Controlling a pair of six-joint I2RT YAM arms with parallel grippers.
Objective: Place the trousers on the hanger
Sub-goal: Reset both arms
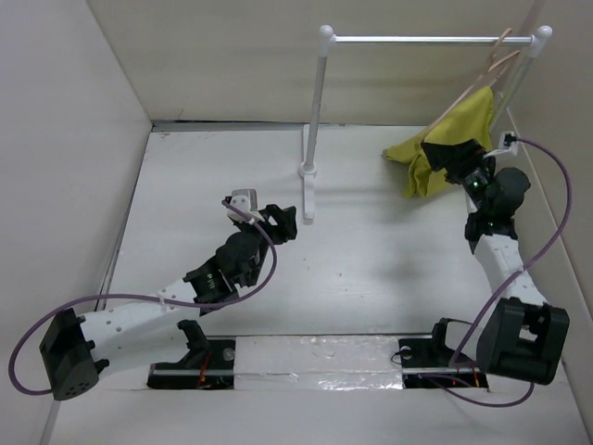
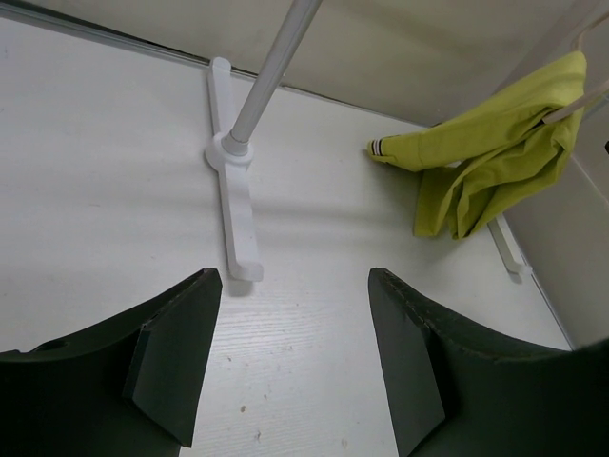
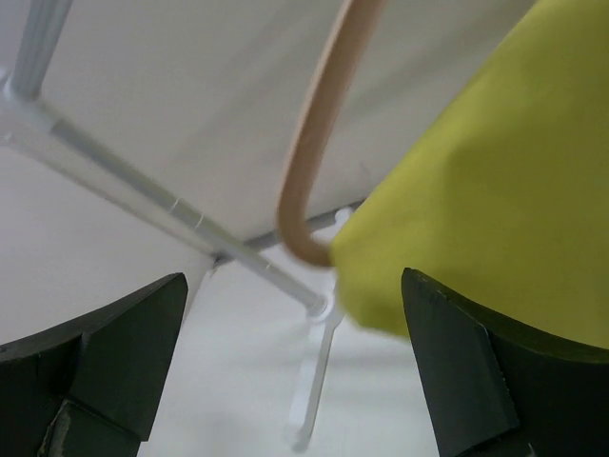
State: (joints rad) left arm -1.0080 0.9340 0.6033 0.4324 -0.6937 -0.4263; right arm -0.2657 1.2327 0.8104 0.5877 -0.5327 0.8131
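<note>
The trousers are draped over the hanger, which is hung on the rail at the far right. They hang downward. The right pincer is seen wide open and empty just beside them, with the cloth to its right. The left pincer, also open and empty, is seen well apart.

Lab test cell: plain wall panels, white table.

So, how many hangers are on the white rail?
1. The hanger hangs at the right end of the rail, with the trousers draped over it; I see no second one.
</note>
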